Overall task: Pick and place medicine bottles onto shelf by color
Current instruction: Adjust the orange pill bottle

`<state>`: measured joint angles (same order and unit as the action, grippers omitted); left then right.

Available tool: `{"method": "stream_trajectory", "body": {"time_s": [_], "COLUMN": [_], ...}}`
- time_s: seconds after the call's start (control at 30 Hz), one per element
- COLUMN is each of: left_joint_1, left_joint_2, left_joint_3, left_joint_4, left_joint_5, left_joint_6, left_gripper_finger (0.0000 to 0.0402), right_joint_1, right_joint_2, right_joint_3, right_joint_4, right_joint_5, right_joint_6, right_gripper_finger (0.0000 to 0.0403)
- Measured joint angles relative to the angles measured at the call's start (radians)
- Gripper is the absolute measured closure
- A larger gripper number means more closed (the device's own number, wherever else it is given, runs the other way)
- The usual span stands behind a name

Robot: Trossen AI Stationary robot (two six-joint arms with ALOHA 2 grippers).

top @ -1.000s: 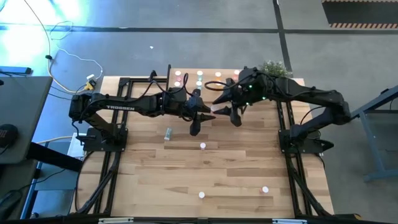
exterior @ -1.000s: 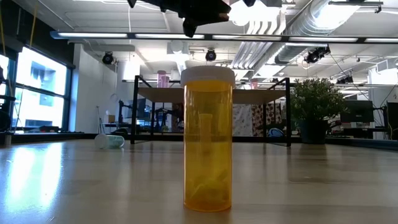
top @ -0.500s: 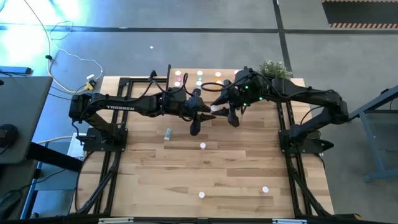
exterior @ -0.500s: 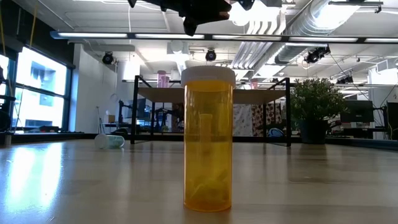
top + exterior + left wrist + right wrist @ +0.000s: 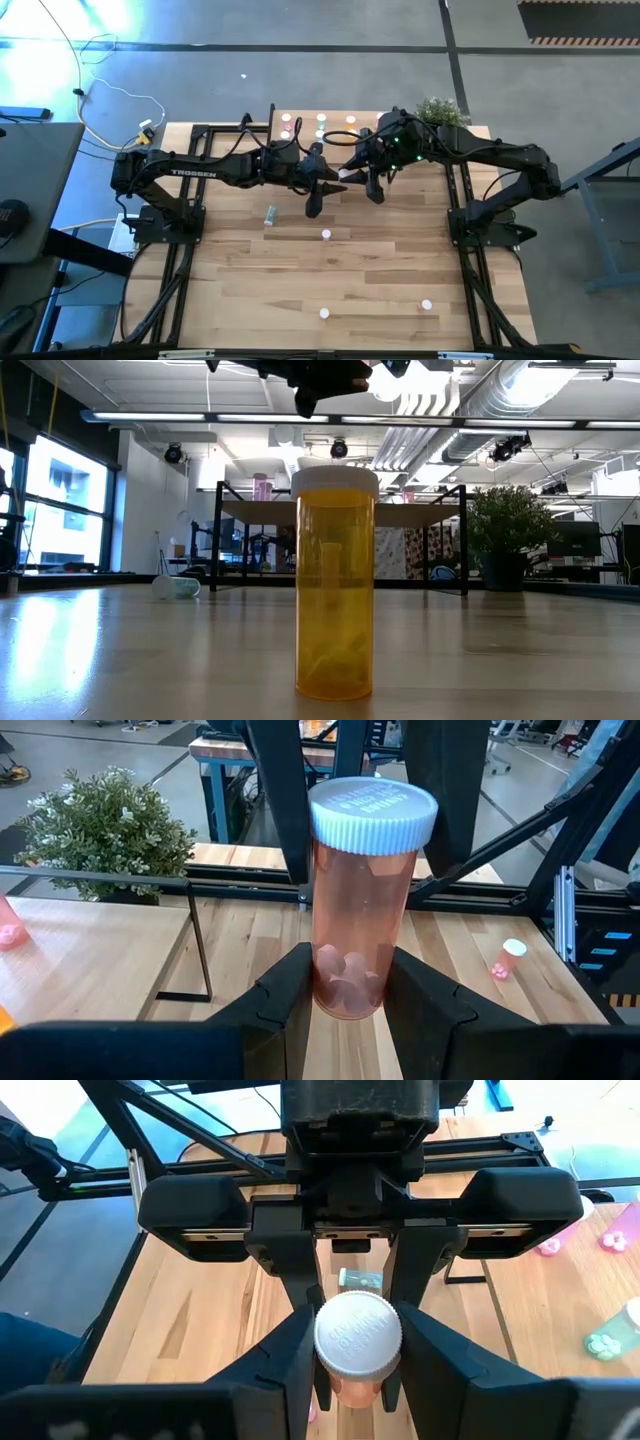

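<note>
Gripping one pink bottle (image 5: pixel 364 900) holding pills, left tool (image 5: pixel 348 982), right tool (image 5: pixel 357 1350) both clamped.

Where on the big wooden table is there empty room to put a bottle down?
Most bare wood lies on the table between the center bottle and the two near-edge bottles. The far edge is crowded: the shelf with its bottles, the plant, and both pincers, left pincer and right pincer, on one pink bottle.
</note>
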<state>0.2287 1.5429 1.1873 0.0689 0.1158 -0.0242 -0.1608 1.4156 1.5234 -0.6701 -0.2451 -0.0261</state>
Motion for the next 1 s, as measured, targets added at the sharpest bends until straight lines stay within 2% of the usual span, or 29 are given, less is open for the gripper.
{"method": "stream_trajectory", "body": {"time_s": [0.33,0.63,0.8,1.0], "left_joint_1": [0.0,0.0,0.005,0.031], "left_joint_2": [0.0,-0.01,-0.044,-0.111], "left_joint_3": [0.0,0.0,-0.001,-0.001], "left_joint_4": [-0.001,-0.014,-0.072,-0.103], "left_joint_5": [0.0,-0.027,-0.091,-0.092], "left_joint_6": [-0.025,-0.024,-0.008,-0.006], "left_gripper_finger": [0.0271,0.0202,0.0168,0.0162], "right_joint_1": [0.0,-0.003,-0.003,-0.003], "right_joint_2": [-0.001,-0.005,-0.036,-0.116], "right_joint_3": [0.0,0.0,-0.001,-0.001], "right_joint_4": [-0.005,-0.008,-0.032,-0.026], "right_joint_5": [0.034,0.041,0.148,0.308], "right_joint_6": [0.029,0.075,0.079,0.076], "right_gripper_finger": [0.0292,0.0292,0.0292,0.0292]}}
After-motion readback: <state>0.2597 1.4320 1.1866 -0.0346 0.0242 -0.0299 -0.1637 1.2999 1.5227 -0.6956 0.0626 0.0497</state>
